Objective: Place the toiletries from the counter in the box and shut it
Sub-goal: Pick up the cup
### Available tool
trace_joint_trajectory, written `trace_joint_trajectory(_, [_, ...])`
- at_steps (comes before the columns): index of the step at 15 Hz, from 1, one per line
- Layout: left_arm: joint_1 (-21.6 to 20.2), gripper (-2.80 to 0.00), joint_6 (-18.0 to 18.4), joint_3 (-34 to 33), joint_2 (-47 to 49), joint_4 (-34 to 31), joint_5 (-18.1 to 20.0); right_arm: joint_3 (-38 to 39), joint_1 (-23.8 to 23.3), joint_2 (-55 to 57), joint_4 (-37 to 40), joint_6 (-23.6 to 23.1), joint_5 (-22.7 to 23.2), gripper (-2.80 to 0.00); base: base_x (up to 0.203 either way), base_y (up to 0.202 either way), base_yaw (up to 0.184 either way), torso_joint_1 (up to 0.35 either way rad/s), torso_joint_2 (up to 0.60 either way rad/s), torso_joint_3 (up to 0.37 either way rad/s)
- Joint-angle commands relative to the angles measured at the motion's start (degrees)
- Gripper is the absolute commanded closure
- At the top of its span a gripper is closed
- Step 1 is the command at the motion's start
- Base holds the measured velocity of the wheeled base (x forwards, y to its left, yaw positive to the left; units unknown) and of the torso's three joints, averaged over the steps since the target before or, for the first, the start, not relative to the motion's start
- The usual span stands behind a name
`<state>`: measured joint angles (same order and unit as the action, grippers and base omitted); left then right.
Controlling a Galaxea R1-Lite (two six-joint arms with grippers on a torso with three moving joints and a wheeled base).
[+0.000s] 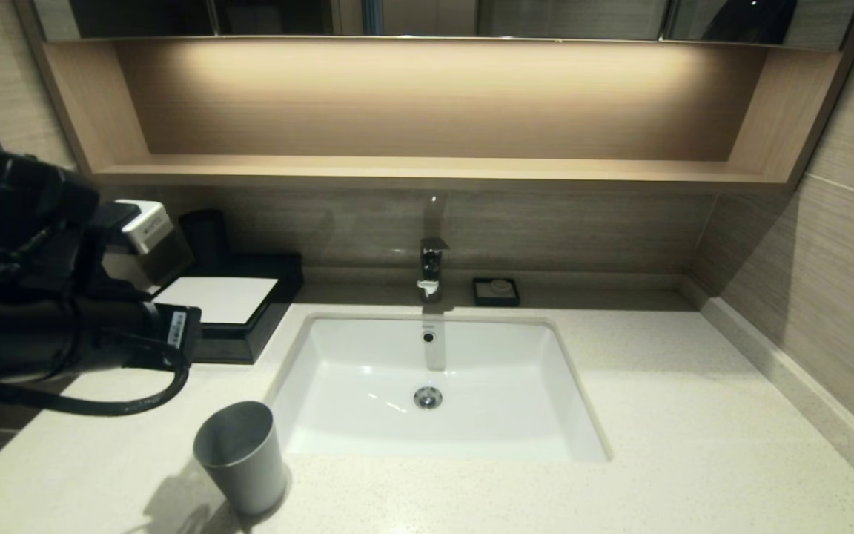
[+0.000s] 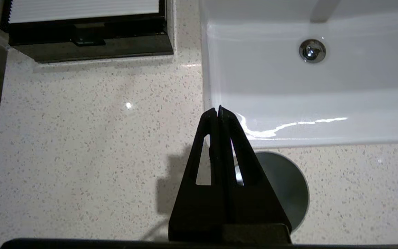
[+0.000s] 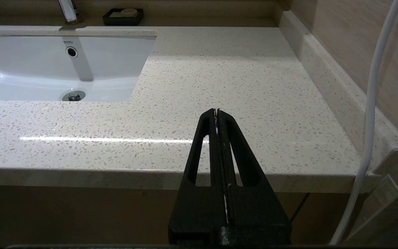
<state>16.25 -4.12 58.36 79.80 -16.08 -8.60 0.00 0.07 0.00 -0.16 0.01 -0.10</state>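
Hanging with my left gripper pinched together and empty, I sit above the sink's near corner, the grey cup just below my fingers. Bare speckled counter spreads wide toward the black box, lid down, its long front edge and catch facing me. My right gripper, also pressed together, idles off the counter's front edge.

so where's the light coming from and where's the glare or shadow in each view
Head view: a warm strip lights the wooden shelf, and the grey cup throws a shadow toward the counter's front edge. Left wrist view: a bright streak of glare on the sink basin, and the left gripper shadows the counter. Right wrist view: a long reflected line across the counter before the right gripper.
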Motion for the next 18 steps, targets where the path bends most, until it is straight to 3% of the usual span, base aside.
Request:
trace_joint_trajectory(1, [1.68, 0.0, -0.4, 0.53, 0.85, -2.03, -0.01, 0.09, 0.01, -0.01, -0.02, -0.01, 0.01, 0.0, 0.0, 0.0, 0.0, 0.0, 0.0, 0.0])
trace_joint_trajectory(7, [4.81, 0.0, -0.91, 0.89, -0.25, -9.78, -0.1, 0.09, 0.01, 0.0, -0.02, -0.01, 0.01, 0.0, 0.0, 0.0, 0.0, 0.0, 0.0, 0.0])
trace_joint_trajectory(15, [4.76, 0.0, -1.06, 0.17, 0.18, -14.33, -0.27, 0.0, 0.01, 0.0, -0.02, -0.01, 0.01, 0.0, 0.0, 0.0, 0.0, 0.0, 0.0, 0.0])
trace_joint_trajectory(16, [4.76, -2.8, -0.97, 0.17, 0.15, -14.33, -0.27, 0.09, 0.01, 0.0, -0.02, -0.01, 0.01, 0.0, 0.0, 0.0, 0.0, 0.0, 0.0, 0.0])
trace_joint_trajectory(18, [4.76, -2.8, -1.14, -0.08, 0.01, -14.42, -0.19, 0.08, 0.01, 0.0, -0.02, -0.01, 0.01, 0.0, 0.0, 0.0, 0.0, 0.0, 0.0, 0.0])
